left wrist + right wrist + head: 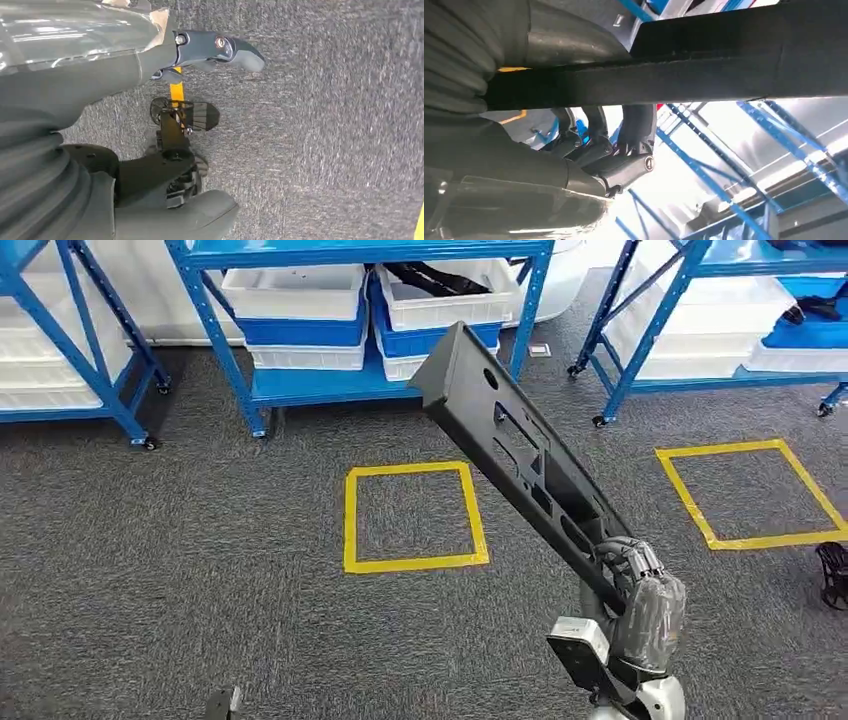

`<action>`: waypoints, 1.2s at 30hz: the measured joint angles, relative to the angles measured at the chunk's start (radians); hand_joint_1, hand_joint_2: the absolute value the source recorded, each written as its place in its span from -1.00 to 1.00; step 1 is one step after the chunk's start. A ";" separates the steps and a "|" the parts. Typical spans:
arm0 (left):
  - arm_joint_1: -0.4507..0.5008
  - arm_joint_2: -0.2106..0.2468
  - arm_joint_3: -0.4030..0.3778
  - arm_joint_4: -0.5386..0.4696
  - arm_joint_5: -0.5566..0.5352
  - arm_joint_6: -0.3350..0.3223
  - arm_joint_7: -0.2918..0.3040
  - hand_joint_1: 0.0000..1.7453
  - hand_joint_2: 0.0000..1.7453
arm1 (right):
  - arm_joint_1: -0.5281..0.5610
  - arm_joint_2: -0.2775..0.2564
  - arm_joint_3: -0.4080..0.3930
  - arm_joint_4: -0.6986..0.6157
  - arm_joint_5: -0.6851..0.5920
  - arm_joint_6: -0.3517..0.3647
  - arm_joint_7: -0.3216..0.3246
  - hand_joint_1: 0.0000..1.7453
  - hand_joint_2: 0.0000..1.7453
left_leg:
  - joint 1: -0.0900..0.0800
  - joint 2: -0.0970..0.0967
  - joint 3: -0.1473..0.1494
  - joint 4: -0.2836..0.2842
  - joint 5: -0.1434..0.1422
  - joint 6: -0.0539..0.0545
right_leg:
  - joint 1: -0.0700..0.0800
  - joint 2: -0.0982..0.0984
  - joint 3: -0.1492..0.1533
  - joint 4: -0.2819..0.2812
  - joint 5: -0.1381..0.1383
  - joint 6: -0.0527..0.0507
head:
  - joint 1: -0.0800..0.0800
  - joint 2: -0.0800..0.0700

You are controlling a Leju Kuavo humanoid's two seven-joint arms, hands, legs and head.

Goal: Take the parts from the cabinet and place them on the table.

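1. Head view: right hand [640, 590] grips long black part [510, 450] by its lower end, slanting up over carpet; keep grip firm, swing slowly.
2. Left wrist view: left hand [150, 55] hangs, fingers apart, holding nothing.
3. Right wrist view: fingers [634, 125] wrapped around part; avoid twisting.

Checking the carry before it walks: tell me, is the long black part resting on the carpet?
No. In the head view the long black part is held by the right hand and angles up above the carpet.
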 joint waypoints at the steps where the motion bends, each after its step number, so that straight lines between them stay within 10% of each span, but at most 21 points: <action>1: 0.000 0.000 0.000 0.000 0.000 0.000 0.000 -1.00 1.00 | -0.005 0.000 0.000 0.000 0.000 0.001 0.000 1.00 1.00 | -0.008 0.009 -0.004 0.003 -0.002 -0.008 | 0.006 0.002 0.006 -0.007 0.000 -0.014 | -0.001 0.000; 5: -0.001 -0.002 0.000 0.000 0.000 0.001 0.000 -1.00 1.00 | -0.004 0.000 0.000 0.000 -0.001 0.001 -0.001 1.00 1.00 | -0.004 0.039 -0.004 0.002 0.002 -0.028 | 0.004 0.045 -0.019 -0.010 0.014 -0.044 | 0.000 0.000; 8: 0.001 -0.002 0.000 0.000 0.000 0.001 0.000 -1.00 1.00 | -0.006 0.001 -0.001 0.000 -0.002 0.001 -0.003 1.00 1.00 | 0.005 -0.068 -0.065 0.155 -0.110 -0.042 | -0.004 0.072 -0.021 -0.010 0.027 -0.063 | -0.012 0.000; 11: 0.004 -0.002 0.000 0.000 0.000 0.000 0.000 -1.00 1.00 | -0.003 0.002 -0.001 0.001 -0.002 0.001 -0.004 1.00 1.00 | 0.005 -0.080 -0.145 0.332 -0.169 -0.042 | 0.001 0.104 -0.028 -0.008 0.032 -0.069 | -0.011 0.000; 14: 0.003 -0.003 0.000 0.000 -0.002 0.005 0.002 -1.00 1.00 | -0.002 0.002 -0.001 0.000 -0.002 0.000 -0.004 1.00 1.00 | 0.005 -0.096 -0.043 0.128 -0.043 -0.030 | 0.001 0.145 -0.024 -0.004 0.033 -0.067 | -0.013 0.000; 16: 0.002 -0.002 0.000 0.000 -0.003 0.011 0.007 -1.00 1.00 | -0.003 0.006 -0.001 -0.001 0.003 -0.003 -0.004 1.00 1.00 | 0.007 -0.168 0.014 0.014 -0.018 -0.015 | 0.006 0.165 -0.030 -0.001 0.036 -0.060 | -0.010 0.000; 20: -0.006 -0.007 0.000 0.000 -0.011 0.009 0.016 -1.00 1.00 | 0.007 0.008 -0.001 -0.018 0.032 -0.004 0.004 1.00 1.00 | 0.001 -0.125 0.016 -0.010 -0.006 -0.002 | -0.002 0.210 -0.052 -0.012 0.055 -0.030 | -0.012 0.000; 22: -0.009 -0.010 0.000 0.000 -0.010 0.009 0.021 -1.00 1.00 | 0.005 0.006 -0.001 -0.026 0.042 -0.004 0.008 1.00 1.00 | 0.009 -0.103 0.020 -0.027 0.006 0.005 | 0.002 0.135 -0.073 0.027 0.031 -0.031 | -0.010 0.000; 26: -0.009 -0.010 0.000 0.000 -0.010 0.008 0.022 -1.00 1.00 | 0.004 0.006 -0.001 -0.027 0.043 -0.004 0.009 1.00 1.00 | 0.009 -0.100 0.019 -0.027 0.007 0.006 | 0.002 0.125 -0.079 0.039 0.023 -0.032 | -0.009 0.000; 28: -0.018 -0.015 0.000 0.000 -0.008 0.011 0.061 -1.00 1.00 | -0.009 0.005 0.000 -0.031 0.061 -0.001 0.018 1.00 1.00 | 0.009 -0.051 0.009 -0.026 0.011 0.009 | -0.004 0.090 -0.200 0.300 -0.084 -0.034 | -0.004 0.000; 29: -0.026 -0.019 0.000 0.000 -0.003 0.012 0.071 -1.00 1.00 | -0.015 0.002 -0.001 -0.031 0.063 0.009 0.024 1.00 1.00 | 0.012 -0.019 0.008 -0.025 0.014 0.003 | -0.012 0.084 -0.169 0.265 -0.061 -0.008 | -0.001 0.000; 30: -0.036 -0.025 0.000 0.000 -0.001 0.011 0.073 -1.00 1.00 | -0.028 0.000 0.000 -0.035 0.066 0.016 0.024 1.00 1.00 | 0.017 0.006 0.007 -0.016 0.010 -0.008 | -0.023 0.032 -0.033 0.030 0.013 0.022 | -0.001 0.000; 31: -0.039 -0.022 0.001 0.000 -0.001 0.012 0.073 -1.00 1.00 | -0.036 0.000 0.000 -0.035 0.066 0.018 0.024 1.00 1.00 | 0.009 0.012 0.004 -0.010 0.007 -0.017 | -0.021 -0.008 -0.017 -0.009 0.011 0.018 | 0.004 0.000; 36: -0.043 -0.027 0.001 0.000 0.000 0.012 0.075 -1.00 1.00 | -0.045 -0.001 -0.002 -0.036 0.057 0.023 0.025 1.00 1.00 | 0.019 0.035 -0.002 -0.001 -0.002 -0.052 | -0.019 0.053 -0.036 0.002 0.029 -0.027 | -0.005 0.000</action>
